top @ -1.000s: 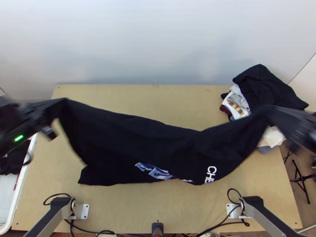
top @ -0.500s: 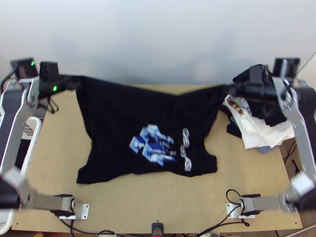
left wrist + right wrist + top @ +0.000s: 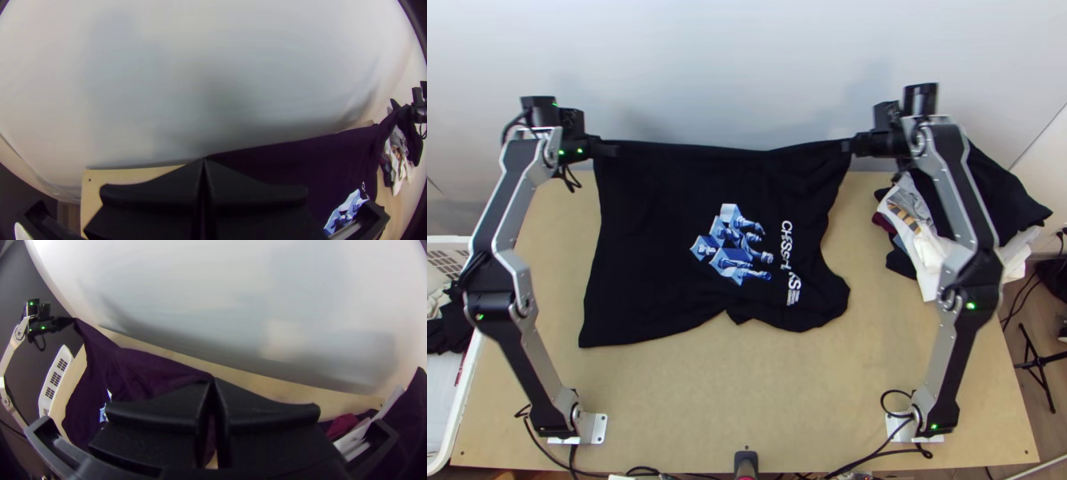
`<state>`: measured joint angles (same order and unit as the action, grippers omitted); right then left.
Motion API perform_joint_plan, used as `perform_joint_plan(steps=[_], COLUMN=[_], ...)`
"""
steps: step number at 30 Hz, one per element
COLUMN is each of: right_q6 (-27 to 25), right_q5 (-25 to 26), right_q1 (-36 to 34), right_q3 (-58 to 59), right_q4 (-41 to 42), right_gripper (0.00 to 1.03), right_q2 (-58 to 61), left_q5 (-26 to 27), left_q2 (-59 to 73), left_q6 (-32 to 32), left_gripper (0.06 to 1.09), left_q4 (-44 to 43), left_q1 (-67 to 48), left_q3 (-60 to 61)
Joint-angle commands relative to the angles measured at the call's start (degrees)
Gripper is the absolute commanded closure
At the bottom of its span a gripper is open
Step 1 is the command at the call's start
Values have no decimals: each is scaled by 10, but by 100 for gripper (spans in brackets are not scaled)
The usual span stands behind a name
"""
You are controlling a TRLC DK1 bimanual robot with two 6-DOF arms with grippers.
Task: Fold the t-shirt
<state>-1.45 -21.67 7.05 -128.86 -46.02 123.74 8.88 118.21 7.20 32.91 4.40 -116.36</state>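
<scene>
The black t-shirt (image 3: 659,240) hangs stretched between both grippers over the far half of the table, its blue print and white lettering facing up and its lower part lying on the wood. My left gripper (image 3: 609,149) is shut on its far left corner; in the left wrist view that gripper (image 3: 203,162) has its fingers together with the t-shirt (image 3: 284,164) running off from them. At the far right corner my right gripper (image 3: 849,146) is shut on the cloth. In the right wrist view the right gripper (image 3: 213,382) pinches the t-shirt (image 3: 142,369).
A pile of clothes (image 3: 927,240) lies at the table's right far corner, behind and beside the right arm. A white basket (image 3: 467,352) with cloth in it stands at the left edge. Bare wood of the table (image 3: 747,392) lies in front, with cables along the near edge.
Both grippers have come inward from the sides and toward the far edge, carrying the t-shirt's corners. The cloth's far edge is now nearly straight, and the print and lettering lie more open.
</scene>
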Motion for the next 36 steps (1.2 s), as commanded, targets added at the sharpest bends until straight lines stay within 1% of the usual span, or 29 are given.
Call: perform_joint_plan(steps=[1, 4, 6, 8, 10, 12, 13, 14, 15, 16, 17, 18, 19, 20, 21, 25, 27, 29, 30, 32, 35, 36], right_q6=[-12, -9, -12, -16, -17, -13, -10, -10, -15, -23, -32, -35, -35, -35, -35, -33, -33, -36, -43, -61, -78, -86], right_q5=[26, 30, 40, 59, 72, 72, 72, 72, 73, 73, 73, 73, 73, 73, 73, 73, 73, 73, 73, 73, 73, 73], right_q1=[32, 35, 40, 46, 50, 52, 53, 55, 58, 62, 67, 71, 75, 79, 82, 91, 96, 99, 101, 105, 110, 111], right_q3=[-25, -27, -28, -28, -36, -37, -37, -37, -37, -32, -25, -16, -8, -3, -3, -4, -3, 10, 26, 76, 186, 226], right_q4=[9, 18, 27, 44, 52, 48, 38, 20, -3, -23, -40, -49, -51, -54, -59, -62, -82, -114, -132, -165, -170, -169], right_gripper=[100, 100, 100, 100, 100, 99, 86, 66, 51, 39, 30, 20, 13, 6, 3, 3, 3, 3, 3, 4, 5, 5], right_q2=[77, 89, 101, 113, 127, 130, 129, 128, 124, 117, 108, 96, 86, 77, 70, 30, 7, -18, -32, -65, -127, -151], left_q5=[-23, -23, -25, -40, -40, -41, -43, -48, -50, -51, -51, -51, -51, -51, -51, -51, -51, -51, -51, -44, -46, -46], left_q2=[90, 99, 112, 130, 142, 146, 145, 142, 139, 135, 131, 127, 120, 113, 106, 76, 52, 18, -4, -57, -162, -193], left_q6=[12, 10, 15, 23, 22, 18, 16, 15, 14, 14, 16, 17, 17, 17, 17, 16, 18, 34, 52, 109, 225, 254], left_gripper=[105, 105, 105, 105, 105, 105, 103, 96, 83, 65, 42, 33, 31, 19, 9, 10, 10, 10, 10, 11, 11, 13], left_q4=[8, 3, -3, -6, -5, 4, 9, 15, 18, 25, 31, 37, 37, 37, 37, 37, 39, 69, 82, 98, 93, 92], left_q1=[-2, 4, 4, 2, -1, -4, -6, -9, -10, -12, -12, -13, -13, -14, -15, -15, -12, -10, -12, -24, -62, -70], left_q3=[-19, -17, -19, -26, -31, -30, -28, -25, -23, -23, -23, -22, -21, -19, -18, -19, -19, -14, 2, 67, 224, 271])
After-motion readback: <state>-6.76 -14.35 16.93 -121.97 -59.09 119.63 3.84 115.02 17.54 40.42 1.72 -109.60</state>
